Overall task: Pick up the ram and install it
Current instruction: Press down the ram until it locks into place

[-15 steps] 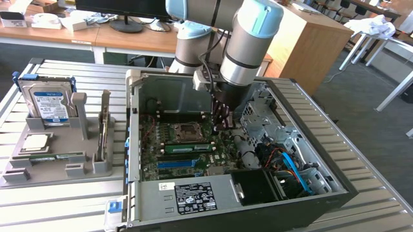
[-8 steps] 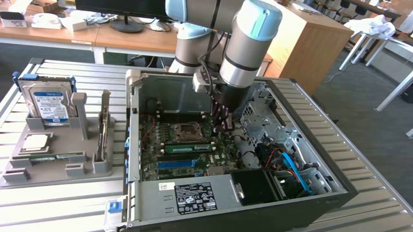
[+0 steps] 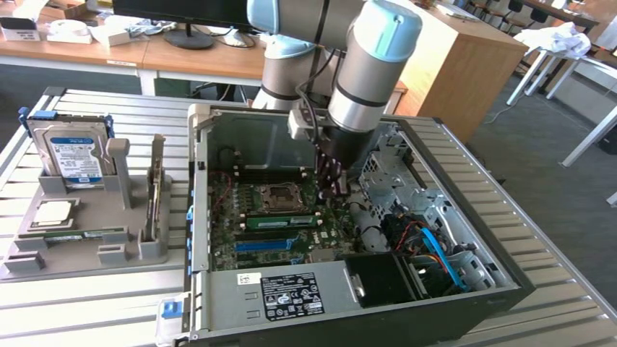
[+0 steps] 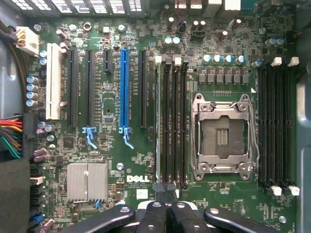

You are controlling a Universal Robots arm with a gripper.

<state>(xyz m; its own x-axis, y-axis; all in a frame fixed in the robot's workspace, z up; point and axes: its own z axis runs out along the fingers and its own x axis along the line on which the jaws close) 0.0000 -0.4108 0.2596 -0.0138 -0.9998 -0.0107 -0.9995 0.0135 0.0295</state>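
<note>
One ram (image 4: 157,121), edge-up in the memory slot farthest from the processor socket (image 4: 222,133) within the bank beside it, apparently seated rather than carried. Gripper (image 4: 165,191) pinched fully shut, with nothing visible between the fingertips, poised over the near end of that same bank. Likely closed to form a blunt pusher for pressing the stick home. Contact with the stick impossible to confirm.
</note>
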